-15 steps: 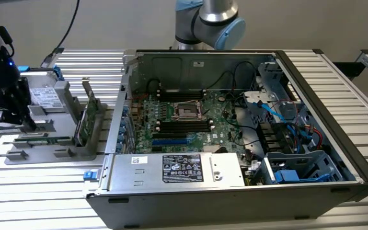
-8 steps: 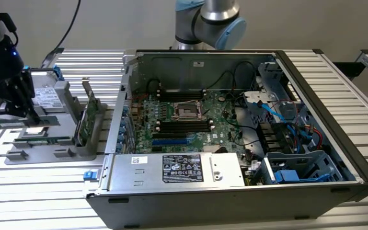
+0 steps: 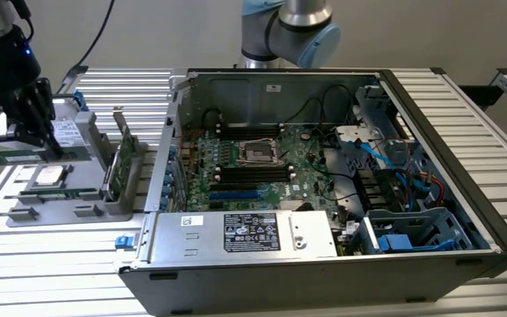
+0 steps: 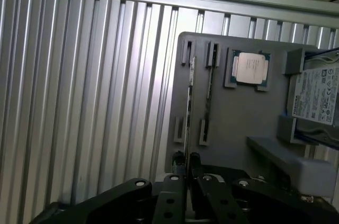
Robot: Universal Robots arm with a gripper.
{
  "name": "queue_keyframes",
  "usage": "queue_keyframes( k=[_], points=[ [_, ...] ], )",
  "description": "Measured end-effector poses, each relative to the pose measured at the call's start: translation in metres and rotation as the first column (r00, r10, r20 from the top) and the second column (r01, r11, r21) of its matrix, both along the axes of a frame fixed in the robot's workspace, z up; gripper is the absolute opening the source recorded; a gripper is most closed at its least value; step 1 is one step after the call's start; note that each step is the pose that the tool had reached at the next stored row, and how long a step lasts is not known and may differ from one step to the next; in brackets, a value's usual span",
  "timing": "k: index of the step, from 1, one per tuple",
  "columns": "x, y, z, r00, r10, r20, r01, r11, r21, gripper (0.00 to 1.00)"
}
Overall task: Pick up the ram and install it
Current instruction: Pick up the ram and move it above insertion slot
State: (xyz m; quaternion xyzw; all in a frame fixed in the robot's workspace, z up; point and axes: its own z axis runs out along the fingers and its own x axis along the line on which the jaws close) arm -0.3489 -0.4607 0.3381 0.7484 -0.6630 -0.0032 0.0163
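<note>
One ram (image 3: pixel 7 157) is clamped edge-on in the nearly closed pincer (image 3: pixel 44 149), held over the grey tray (image 3: pixel 86 211) on the worktop (image 3: pixel 51 264), beside the open computer case (image 3: pixel 324 290).

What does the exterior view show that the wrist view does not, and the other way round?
Exterior view alone: the open black computer case, its green motherboard, and the tall green card with a silver bracket standing on the tray. Wrist view alone: no extra object, just the long thin green ram stick seen edge-on. Both: the grey plastic tray, the square silver processor chip, the labelled silver hard drive, and the black hand shut on that ram stick.
</note>
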Motion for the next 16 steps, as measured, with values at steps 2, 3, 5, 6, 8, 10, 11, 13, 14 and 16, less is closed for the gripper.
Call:
queue_keyframes(
  k=[2,3,5,6,8,10,11,13,14,16],
  points=[
    [0.005,-0.0002,0.0051,1.0000,0.000,-0.0002,0.000,1.0000,0.0044,0.14],
    [0.008,-0.0003,0.0073,1.0000,0.000,0.0002,0.000,1.0000,0.0076,0.14],
    [0.015,-0.0007,0.0117,1.0000,0.000,-0.0001,0.000,0.9999,0.0147,0.14],
    [0.020,-0.0008,0.0138,1.0000,0.000,-0.0002,0.000,0.9998,0.0191,0.14],
    [0.029,-0.0012,0.0175,1.0000,0.000,-0.0001,0.000,0.9996,0.0277,0.14],
    [0.038,-0.0016,0.0213,1.0000,0.000,-0.0002,0.000,0.9994,0.0360,0.14],
    [0.043,-0.0018,0.0233,1.0000,0.000,-0.0001,0.000,0.9992,0.0402,0.14],
    [0.052,-0.0022,0.0271,1.0000,0.000,-0.0001,0.000,0.9988,0.0485,0.14],
    [0.056,-0.0024,0.0290,1.0000,0.000,-0.0001,0.000,0.9986,0.0527,0.14],
    [0.065,-0.0027,0.0324,1.0000,0.000,-0.0001,0.000,0.9981,0.0623,0.14]
  ],
)
